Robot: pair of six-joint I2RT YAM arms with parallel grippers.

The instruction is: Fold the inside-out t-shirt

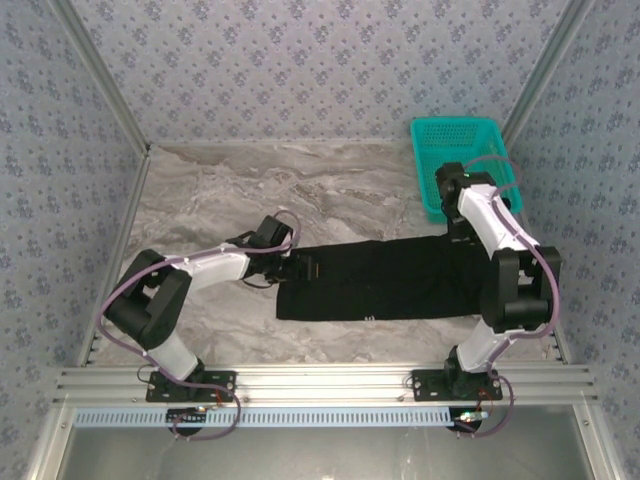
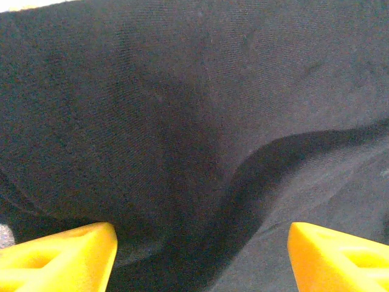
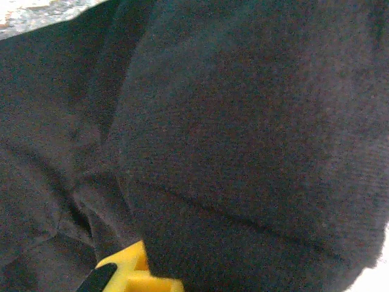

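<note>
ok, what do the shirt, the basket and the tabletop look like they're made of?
t-shirt: soft black knit cloth with a matte finish; the wrist views show a fine weave and limp folds.
basket: teal plastic, probably moulded, with a regular grid of holes.
tabletop: smooth with grey-beige marble veining. It could be stone or a printed laminate; the look can't settle which.

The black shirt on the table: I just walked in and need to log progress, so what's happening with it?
Two robot arms are working on the black t-shirt, which lies as a long flat band across the marble table. The left gripper sits at the band's left end, jaws open over the cloth. The right gripper is at the right end, shut, with cloth bunched over it, apparently pinching a fold. A teal basket stands at the far right corner.
</note>
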